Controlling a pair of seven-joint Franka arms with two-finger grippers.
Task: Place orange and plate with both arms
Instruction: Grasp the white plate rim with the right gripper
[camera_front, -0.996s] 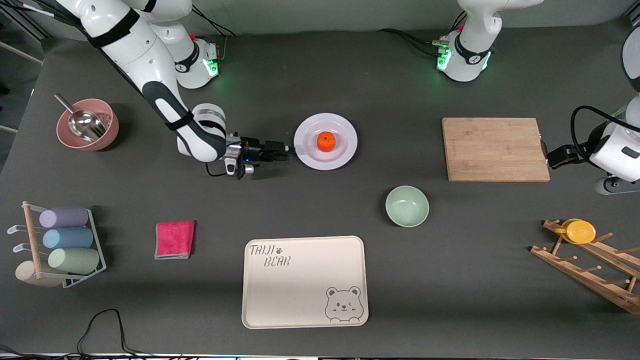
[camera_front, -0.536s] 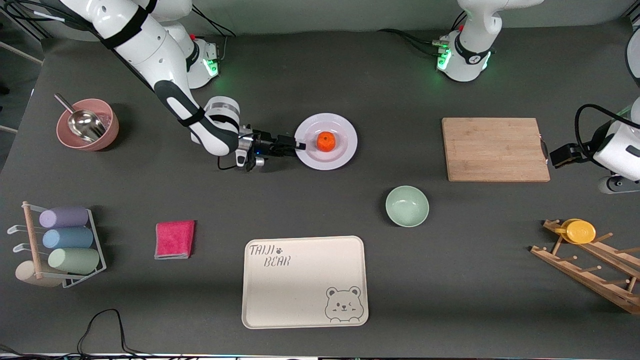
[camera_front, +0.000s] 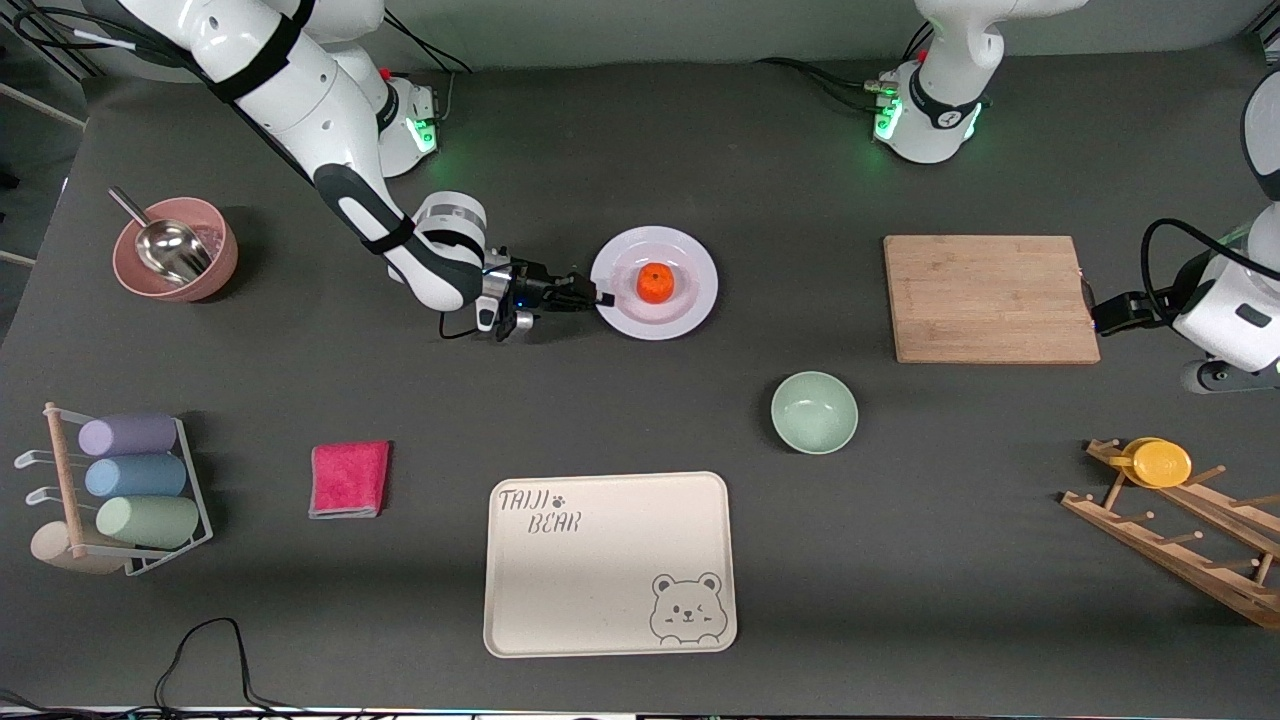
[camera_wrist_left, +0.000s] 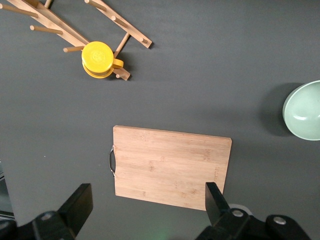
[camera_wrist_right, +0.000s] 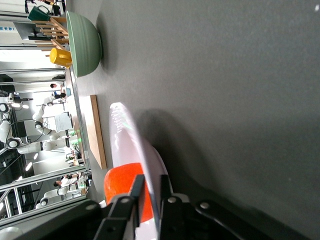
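The orange (camera_front: 655, 284) lies in the centre of the pale plate (camera_front: 690, 255), mid-table. My right gripper (camera_front: 603, 298) reaches in low and flat from the right arm's end and is shut on the plate's rim on that side. In the right wrist view its fingers (camera_wrist_right: 150, 192) sit one above and one below the rim of the plate (camera_wrist_right: 127, 135), with the orange (camera_wrist_right: 120, 185) just past them. My left gripper (camera_front: 1105, 312) hangs open and empty by the handle end of the cutting board (camera_front: 990, 298); its view (camera_wrist_left: 147, 205) looks down on the board (camera_wrist_left: 170, 167).
A mint-green bowl (camera_front: 814, 412) and a beige bear tray (camera_front: 610, 560) lie nearer the camera than the plate. A pink cloth (camera_front: 349, 479), a cup holder (camera_front: 120, 480) and a pink bowl with a scoop (camera_front: 175, 250) are toward the right arm's end. A yellow cup (camera_front: 1158, 463) hangs on a wooden rack.
My right gripper has slid along the table onto the plate's rim. The plate has shifted slightly toward the left arm's end. The left gripper has barely moved.
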